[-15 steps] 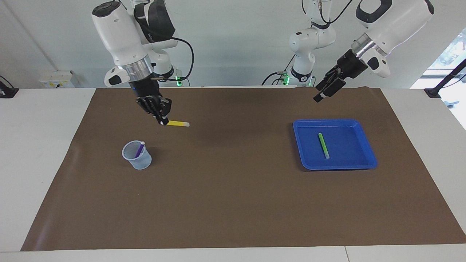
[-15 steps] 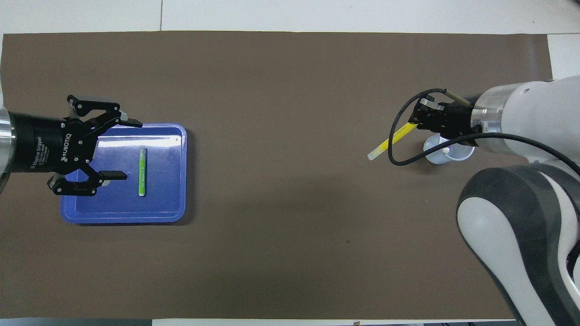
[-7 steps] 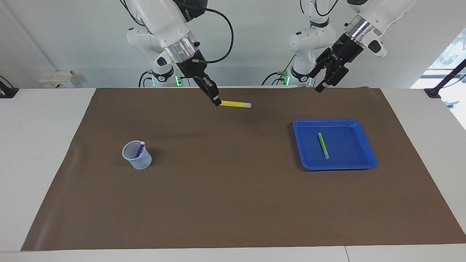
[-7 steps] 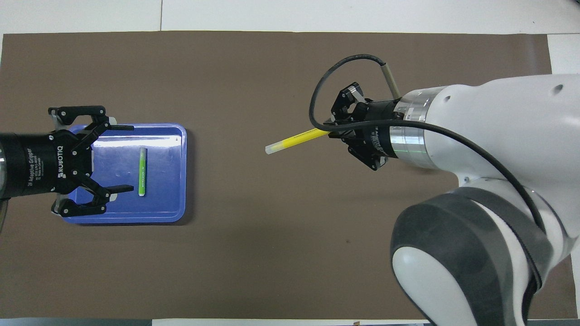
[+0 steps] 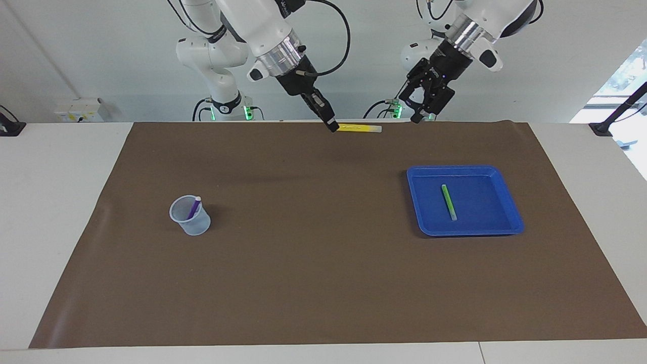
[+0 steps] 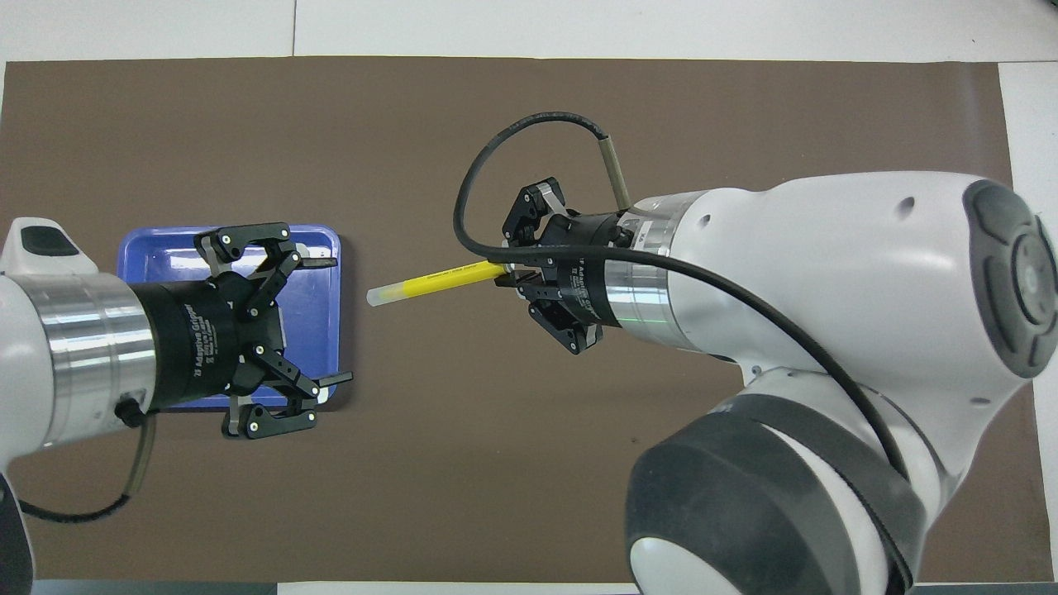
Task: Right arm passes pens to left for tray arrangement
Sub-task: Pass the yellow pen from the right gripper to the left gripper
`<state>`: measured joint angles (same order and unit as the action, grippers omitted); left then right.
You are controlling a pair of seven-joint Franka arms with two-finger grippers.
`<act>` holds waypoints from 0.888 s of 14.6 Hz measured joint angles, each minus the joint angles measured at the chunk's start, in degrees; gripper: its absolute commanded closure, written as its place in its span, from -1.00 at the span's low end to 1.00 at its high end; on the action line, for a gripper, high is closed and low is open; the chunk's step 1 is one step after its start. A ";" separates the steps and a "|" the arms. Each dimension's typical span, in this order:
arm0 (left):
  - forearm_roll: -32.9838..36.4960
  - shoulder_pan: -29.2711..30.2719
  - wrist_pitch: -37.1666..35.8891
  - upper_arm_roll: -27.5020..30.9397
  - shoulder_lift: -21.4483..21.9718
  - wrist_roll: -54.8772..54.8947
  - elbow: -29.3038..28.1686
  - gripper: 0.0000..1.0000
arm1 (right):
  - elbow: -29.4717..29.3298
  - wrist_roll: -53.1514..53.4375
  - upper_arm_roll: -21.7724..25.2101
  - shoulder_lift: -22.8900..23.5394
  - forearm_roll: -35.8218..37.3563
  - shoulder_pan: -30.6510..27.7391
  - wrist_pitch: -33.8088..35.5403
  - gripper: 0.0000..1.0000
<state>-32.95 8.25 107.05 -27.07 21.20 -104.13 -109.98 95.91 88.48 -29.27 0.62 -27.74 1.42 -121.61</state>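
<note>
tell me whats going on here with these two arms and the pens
The right gripper is shut on one end of a yellow pen and holds it up in the air, level, its pale cap pointing toward the left gripper. The left gripper is open, also raised, a short gap from the pen's free end, so the handover is not yet made. A green pen already lies in the blue tray. A purple pen stands in the clear cup toward the right arm's end of the table.
</note>
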 measured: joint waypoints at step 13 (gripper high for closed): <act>12.35 0.28 6.25 -7.37 2.70 -16.37 -1.17 -1.00 | -0.09 0.66 -2.85 2.00 -0.55 0.69 -3.29 1.00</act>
<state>-20.60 8.53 113.30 -34.44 23.91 -120.50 -111.15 95.82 89.14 -32.12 2.62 -28.29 2.11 -124.90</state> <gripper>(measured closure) 0.000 0.833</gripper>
